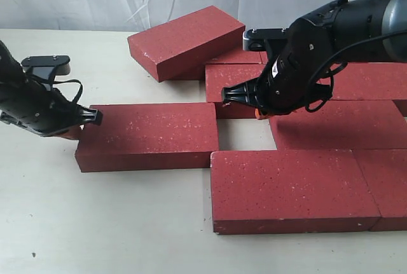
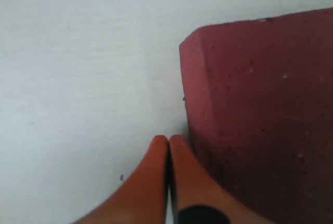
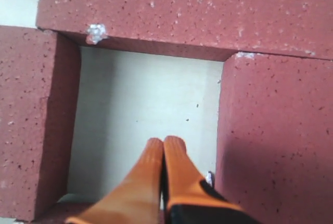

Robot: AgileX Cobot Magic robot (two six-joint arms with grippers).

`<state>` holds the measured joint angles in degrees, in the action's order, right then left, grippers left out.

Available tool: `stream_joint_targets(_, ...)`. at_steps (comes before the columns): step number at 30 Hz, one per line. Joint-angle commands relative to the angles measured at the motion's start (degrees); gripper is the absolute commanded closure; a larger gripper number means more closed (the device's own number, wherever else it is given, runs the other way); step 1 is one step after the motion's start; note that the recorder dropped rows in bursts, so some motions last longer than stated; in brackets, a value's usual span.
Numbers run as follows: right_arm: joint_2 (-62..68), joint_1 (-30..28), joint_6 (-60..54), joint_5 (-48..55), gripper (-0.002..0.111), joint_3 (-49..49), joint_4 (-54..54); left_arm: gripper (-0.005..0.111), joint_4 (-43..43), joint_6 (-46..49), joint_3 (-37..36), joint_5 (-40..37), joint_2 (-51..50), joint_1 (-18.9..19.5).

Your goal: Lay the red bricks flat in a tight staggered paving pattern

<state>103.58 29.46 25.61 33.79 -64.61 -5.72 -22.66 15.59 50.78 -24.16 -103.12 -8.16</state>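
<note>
- Rough dark red rectangular paver bricks (image 1: 296, 188) mostly flat; worktop gap (image 1: 245, 133) mid-pattern; tilted brick (image 1: 184, 40) atop others, unplaced
- L gripper (image 2: 168, 142), R gripper (image 3: 164, 142): jaws closed, empty

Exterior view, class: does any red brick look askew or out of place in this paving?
Yes. The dark red rectangular paver brick at the back sits skewed, seemingly propped on neighbouring bricks rather than flat. A bare patch of table also shows between the laid bricks, breaking the tight pattern.
</note>
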Motion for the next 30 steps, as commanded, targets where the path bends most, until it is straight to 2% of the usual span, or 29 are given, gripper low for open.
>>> stream_joint_targets(1, -0.54, -0.32, -0.09, 0.22, 0.109, -0.18, -0.46, 0.107, -1.22, -1.12, 1.41, -1.80, -1.43, -0.66)
stream_joint_targets(6, -0.54, -0.32, -0.09, -0.12, 0.109, -0.18, -0.56, 0.107, -2.35, 0.10, 1.83, -1.59, -1.56, -3.67)
stream_joint_targets(13, -0.54, -0.32, -0.09, -0.12, 0.109, -0.18, -0.56, 0.107, -5.11, 1.62, 1.83, -0.31, -1.56, -5.66)
stream_joint_targets(19, -0.54, -0.32, -0.09, -0.12, 0.109, -0.18, -0.56, 0.107, -10.34, 7.48, 1.83, -0.07, -1.56, -5.78)
stream_joint_targets(30, -0.54, -0.32, -0.09, -0.12, 0.109, -0.18, -0.56, 0.107, -14.31, 10.63, 1.96, -0.19, -1.90, -6.60)
